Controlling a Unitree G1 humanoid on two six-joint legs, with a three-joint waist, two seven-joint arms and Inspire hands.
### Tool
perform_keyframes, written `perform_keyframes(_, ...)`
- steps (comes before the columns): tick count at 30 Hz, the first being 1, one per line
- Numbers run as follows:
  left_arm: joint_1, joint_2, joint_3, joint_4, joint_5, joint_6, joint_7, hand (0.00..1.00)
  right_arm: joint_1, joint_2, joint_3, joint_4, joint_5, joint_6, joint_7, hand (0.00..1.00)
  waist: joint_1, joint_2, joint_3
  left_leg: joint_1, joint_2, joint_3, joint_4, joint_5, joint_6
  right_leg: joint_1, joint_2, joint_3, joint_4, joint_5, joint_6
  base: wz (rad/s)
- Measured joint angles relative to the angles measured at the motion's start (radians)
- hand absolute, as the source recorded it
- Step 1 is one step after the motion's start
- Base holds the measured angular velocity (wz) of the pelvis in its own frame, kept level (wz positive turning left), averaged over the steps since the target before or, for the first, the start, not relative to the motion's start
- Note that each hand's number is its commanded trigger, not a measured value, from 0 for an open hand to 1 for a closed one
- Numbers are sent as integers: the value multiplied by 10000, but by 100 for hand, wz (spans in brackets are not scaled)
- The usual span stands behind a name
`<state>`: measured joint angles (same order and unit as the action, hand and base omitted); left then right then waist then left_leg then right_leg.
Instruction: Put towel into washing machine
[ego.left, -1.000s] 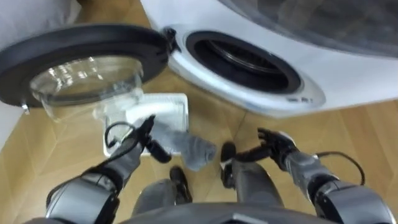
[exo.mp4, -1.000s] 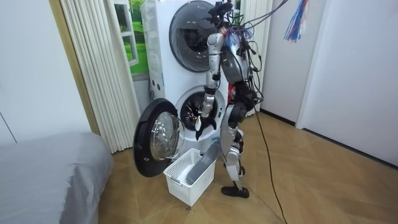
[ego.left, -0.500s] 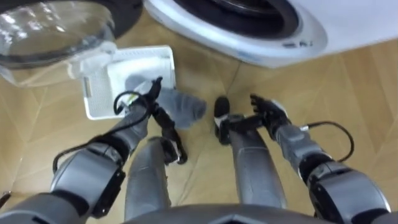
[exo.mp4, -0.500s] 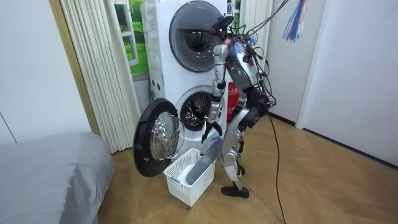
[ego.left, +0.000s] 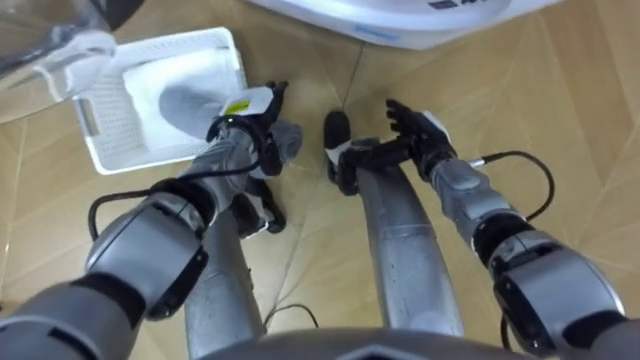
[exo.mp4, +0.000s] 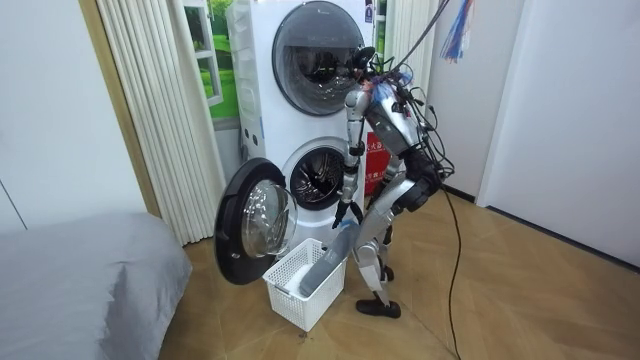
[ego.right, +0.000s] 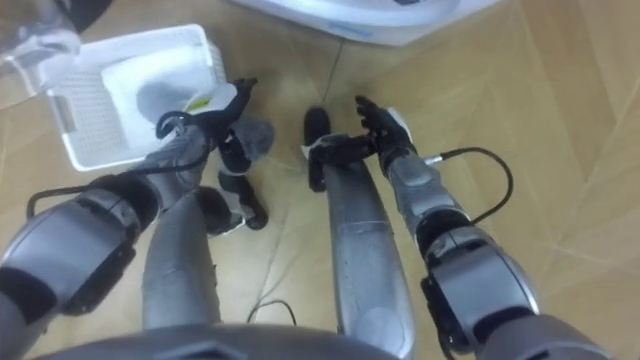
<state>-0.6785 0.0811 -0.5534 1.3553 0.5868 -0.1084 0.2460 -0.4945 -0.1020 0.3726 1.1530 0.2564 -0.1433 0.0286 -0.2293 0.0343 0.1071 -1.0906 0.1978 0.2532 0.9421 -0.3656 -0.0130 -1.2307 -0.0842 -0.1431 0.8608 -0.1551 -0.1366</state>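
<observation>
Over white perforated basket (ego.left: 100, 132) droops soft grey towel (ego.left: 186, 100).

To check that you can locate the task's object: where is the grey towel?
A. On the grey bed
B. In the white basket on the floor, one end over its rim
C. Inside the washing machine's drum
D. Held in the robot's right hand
B: the towel lies in the white basket, one end hanging over its rim, with the left hand at that end.
</observation>
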Motion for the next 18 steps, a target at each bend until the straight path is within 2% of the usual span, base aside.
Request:
perform_keyframes(6, -109, 232, -344, -19, 491, 1, 147, 0, -73, 0, 37, -276, 440, -5, 204, 0, -120, 0, 0, -548, 183, -103, 450, -174, -33, -547, 71, -74, 427, -175, -130, 0)
perform_keyframes(11, -242, 257, -813, -72, 1010, 114, 132, 0, -417, -72, -13, -297, 591, 8, 406, 0, -109, 5, 1, -1050, 224, -124, 610, -206, -66, -1064, 72, -93, 611, -203, -240, 2)
perform_keyframes(14, -364, 265, -1215, -70, 1026, 241, -130, 0, -661, -71, -32, -291, 590, 20, 409, 0, -129, 8, 3, -1201, 181, -112, 618, -199, -76, -1261, 19, -78, 701, -224, -280, 7)
perform_keyframes(18, -368, 256, -1618, 36, 1029, 496, -931, 0, -979, -62, -63, -258, 504, 37, 455, 0, -135, 13, 6, -1245, 168, -102, 589, -205, -88, -1327, -2, -84, 747, -307, -292, 3)
